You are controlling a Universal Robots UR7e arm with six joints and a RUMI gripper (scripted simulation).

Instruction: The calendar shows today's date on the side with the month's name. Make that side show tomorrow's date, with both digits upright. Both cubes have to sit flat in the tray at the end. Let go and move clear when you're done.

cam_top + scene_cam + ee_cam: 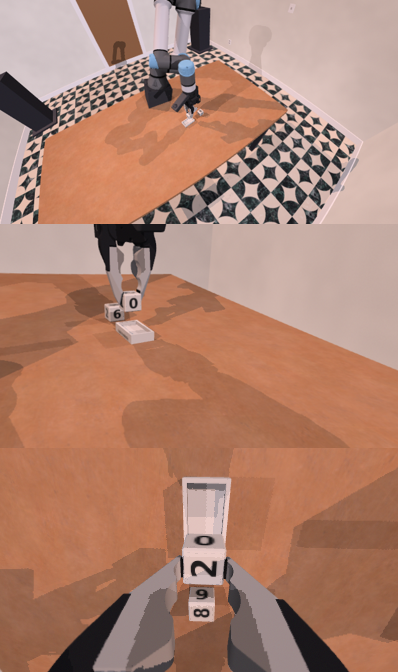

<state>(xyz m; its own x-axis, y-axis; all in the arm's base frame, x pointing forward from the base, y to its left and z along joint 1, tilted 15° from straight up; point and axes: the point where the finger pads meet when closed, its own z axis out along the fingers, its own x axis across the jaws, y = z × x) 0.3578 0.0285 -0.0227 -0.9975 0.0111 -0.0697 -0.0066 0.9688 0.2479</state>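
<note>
Calendar: tray on the tabletop, beyond the jaws in the wrist view and below them in the exterior view. Neither cube seated in it. Month's name not legible, so neither today's date nor the target can be read.

Progress: both cubes out; one lifted, one waiting. Left to do, as judged: settle which digits belong on the month side, seat both cubes flat, digits upright.

Jaws: mostly closed, a narrow gap taken up by the held cube, pads on two opposite sides. It shows 0 upright in the exterior view; 2 lies sideways in the wrist view. Held clear of the tray.

Loose cube: on the tabletop, on the opposite side of the jaws from the tray in the wrist view; 6 upright in the exterior view.
</note>
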